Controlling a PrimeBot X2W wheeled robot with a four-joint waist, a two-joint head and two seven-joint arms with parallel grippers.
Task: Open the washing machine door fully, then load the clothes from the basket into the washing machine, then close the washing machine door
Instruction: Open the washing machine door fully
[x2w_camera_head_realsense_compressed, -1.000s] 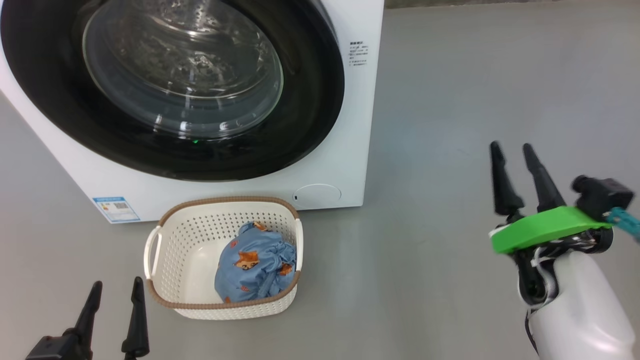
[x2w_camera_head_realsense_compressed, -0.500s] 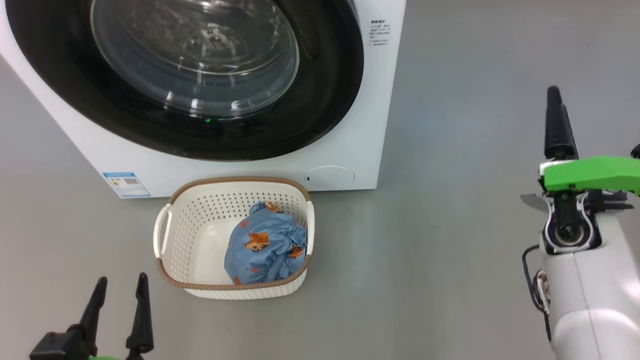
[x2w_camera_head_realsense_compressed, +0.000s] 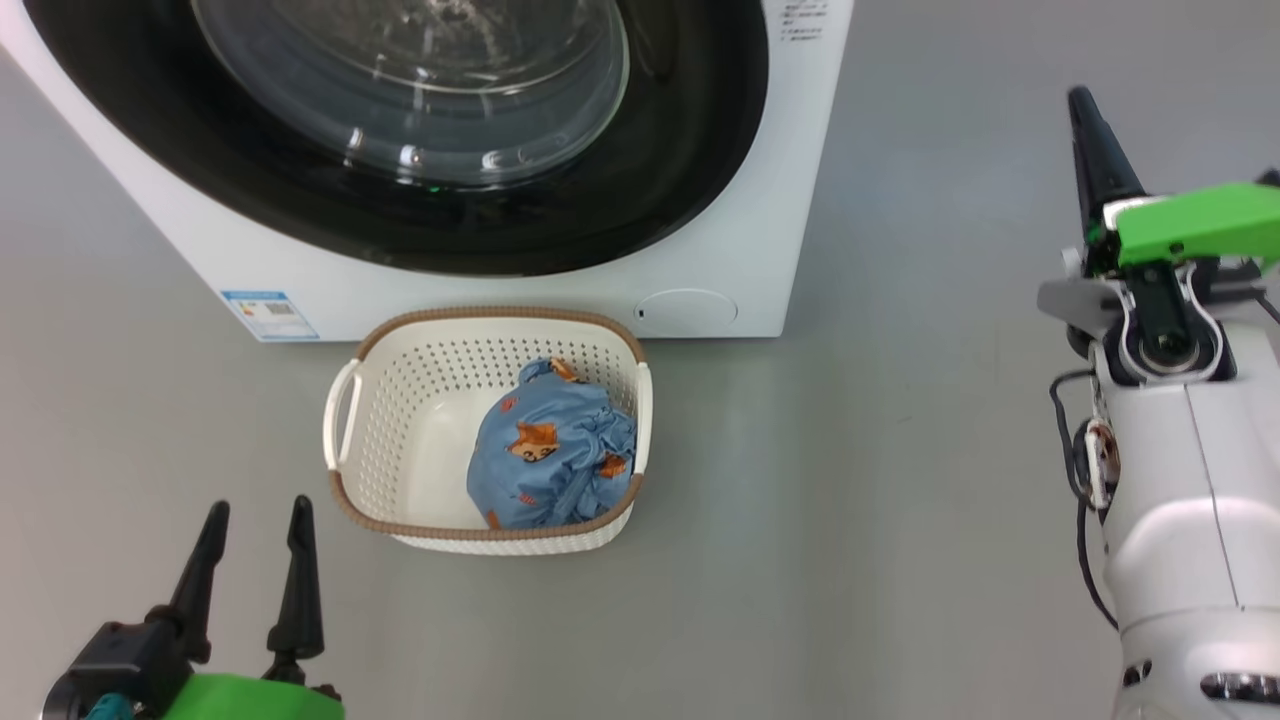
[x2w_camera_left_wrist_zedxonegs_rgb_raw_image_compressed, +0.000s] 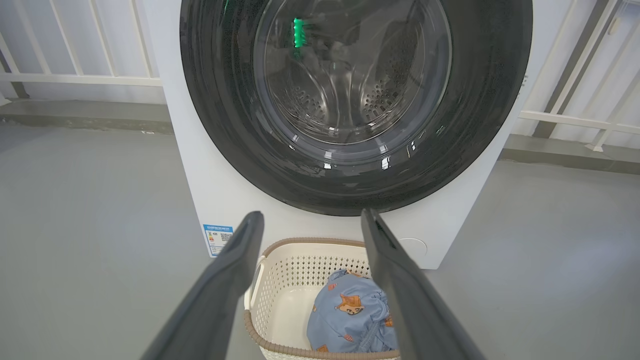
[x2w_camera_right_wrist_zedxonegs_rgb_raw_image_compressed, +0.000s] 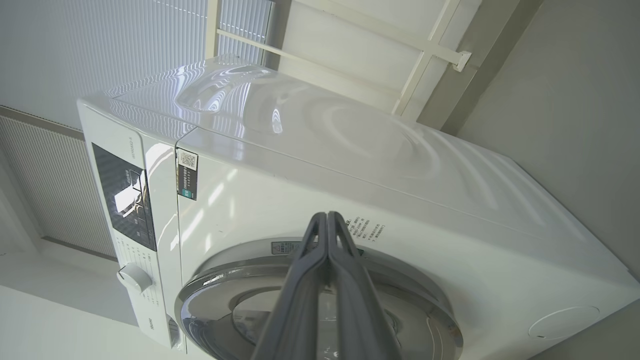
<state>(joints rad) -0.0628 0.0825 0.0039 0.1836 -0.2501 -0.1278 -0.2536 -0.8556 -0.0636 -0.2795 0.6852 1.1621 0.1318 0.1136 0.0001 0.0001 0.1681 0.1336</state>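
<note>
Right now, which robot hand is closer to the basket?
Left. The left gripper sits by the basket's near left corner, not touching it. The right gripper is far off to the basket's right.

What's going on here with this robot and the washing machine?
A two-armed robot is setting about the laundry. The washing machine door is shut, and the clothes lie in the basket on the floor before the washing machine. The right gripper, fingers pressed together and empty, is raised beside the machine; the left gripper hangs open near the basket. Neither touches anything.
</note>
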